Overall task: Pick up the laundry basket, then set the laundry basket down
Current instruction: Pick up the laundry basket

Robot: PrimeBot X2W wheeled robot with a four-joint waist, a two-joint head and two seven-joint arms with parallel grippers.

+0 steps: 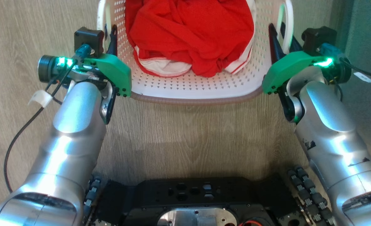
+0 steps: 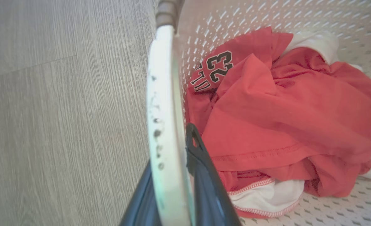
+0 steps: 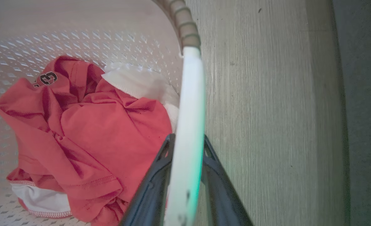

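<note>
Our left pincer (image 2: 171, 150) pinches the left handle (image 2: 163, 94) between nearly closed fingers, and our right pincer (image 3: 188, 139) the right handle (image 3: 190, 94). The laundry basket (image 1: 198, 99) hangs between them, seemingly on the floor (image 1: 185, 135). We should raise both evenly, keeping it level.

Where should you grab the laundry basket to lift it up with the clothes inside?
Take the laundry basket by its two white side handles, the left handle and the right handle, coming in from the left and right sides. They're thin loops sticking up at the sides, so fingers fit around them, and lifting both should keep it level.
</note>
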